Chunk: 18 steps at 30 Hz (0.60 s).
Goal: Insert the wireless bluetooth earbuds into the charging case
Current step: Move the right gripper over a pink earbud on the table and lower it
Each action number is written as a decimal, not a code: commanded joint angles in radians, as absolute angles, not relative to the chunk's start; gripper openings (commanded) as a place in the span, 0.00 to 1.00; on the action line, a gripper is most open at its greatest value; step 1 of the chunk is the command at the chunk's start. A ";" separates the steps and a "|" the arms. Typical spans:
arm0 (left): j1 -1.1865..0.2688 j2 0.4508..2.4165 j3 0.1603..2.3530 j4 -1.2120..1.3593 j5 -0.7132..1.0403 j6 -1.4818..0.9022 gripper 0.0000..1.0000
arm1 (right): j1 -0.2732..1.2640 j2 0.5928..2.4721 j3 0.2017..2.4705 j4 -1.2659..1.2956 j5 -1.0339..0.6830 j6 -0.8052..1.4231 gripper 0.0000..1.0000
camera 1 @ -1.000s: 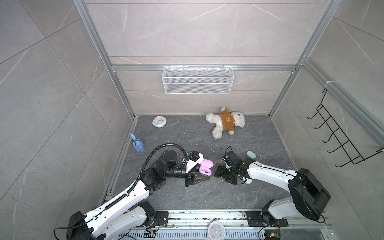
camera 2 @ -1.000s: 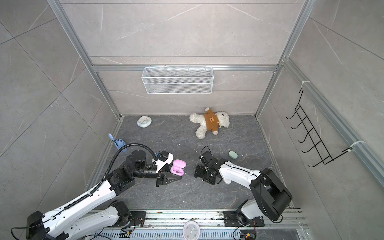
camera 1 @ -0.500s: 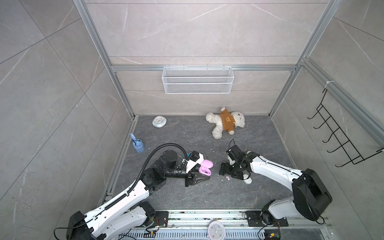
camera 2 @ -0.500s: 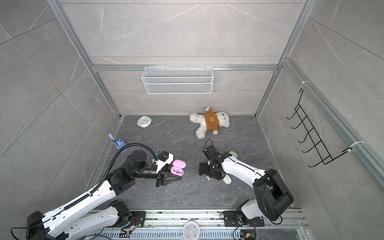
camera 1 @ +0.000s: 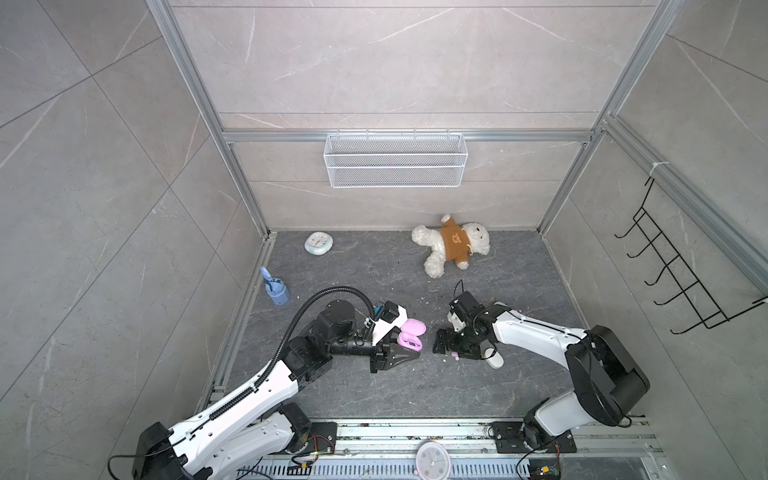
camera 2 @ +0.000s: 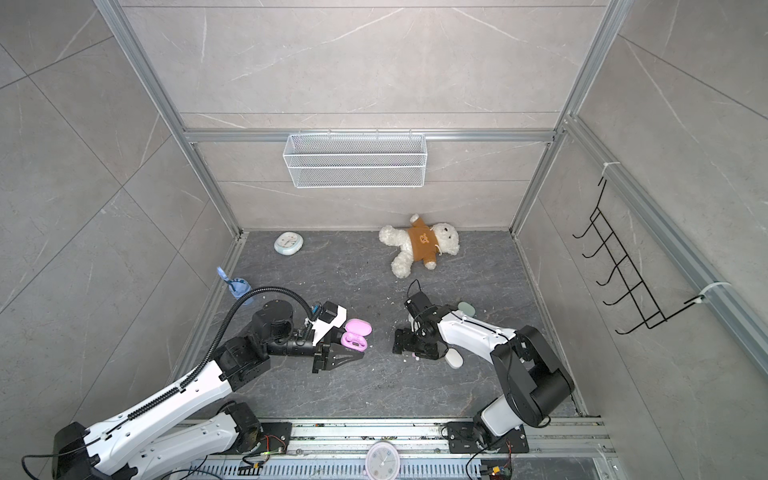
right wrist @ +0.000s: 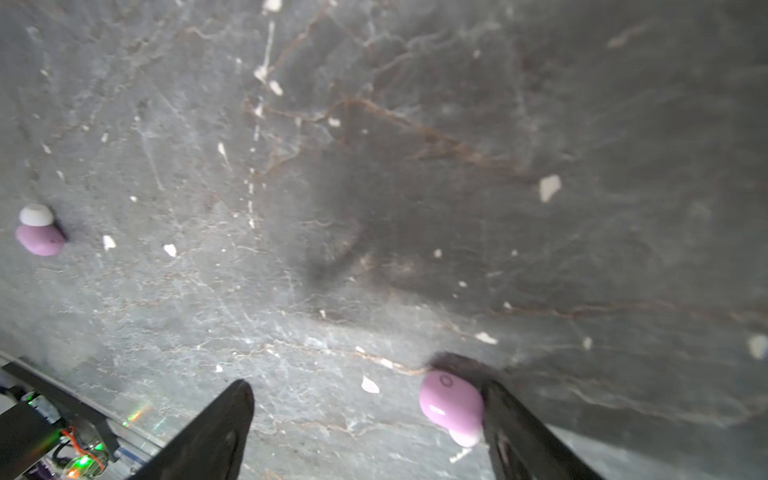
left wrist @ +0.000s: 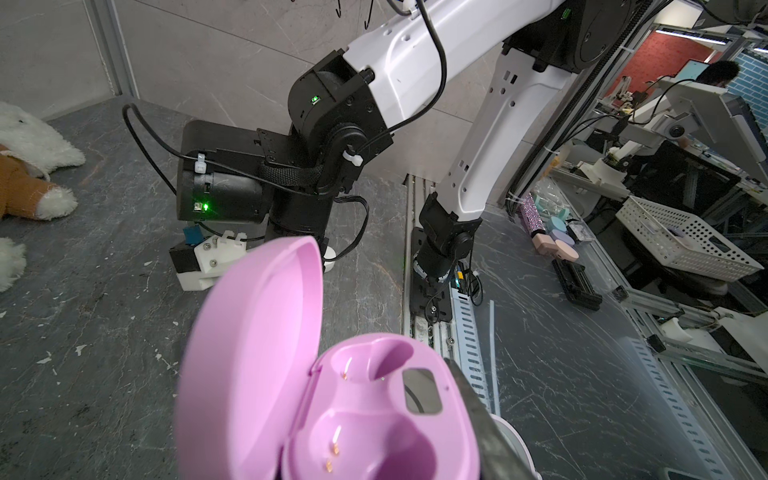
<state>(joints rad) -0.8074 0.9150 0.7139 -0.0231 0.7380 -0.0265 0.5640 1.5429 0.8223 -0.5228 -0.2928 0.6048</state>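
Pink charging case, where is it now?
In both top views, the pink charging case is open in the left gripper, left of the right gripper.

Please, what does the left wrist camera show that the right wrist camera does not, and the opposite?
Only the left wrist view: the open pink case with both sockets empty, the right arm and a teddy bear.
Only the right wrist view: two pink earbuds on the floor, one right beside a finger of the open right gripper, one farther off.
Both: the dark floor with white crumbs.
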 commanded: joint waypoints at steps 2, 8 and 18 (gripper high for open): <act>-0.809 0.904 0.760 -0.002 0.746 -0.023 0.31 | 0.563 1.544 0.812 -0.507 -0.327 0.585 0.88; -0.809 0.904 0.759 0.000 0.747 -0.023 0.30 | 0.563 1.510 0.825 -0.531 -0.359 0.585 0.87; -0.809 0.900 0.760 -0.003 0.745 -0.023 0.30 | 0.587 1.512 0.855 -0.547 -0.397 0.594 0.86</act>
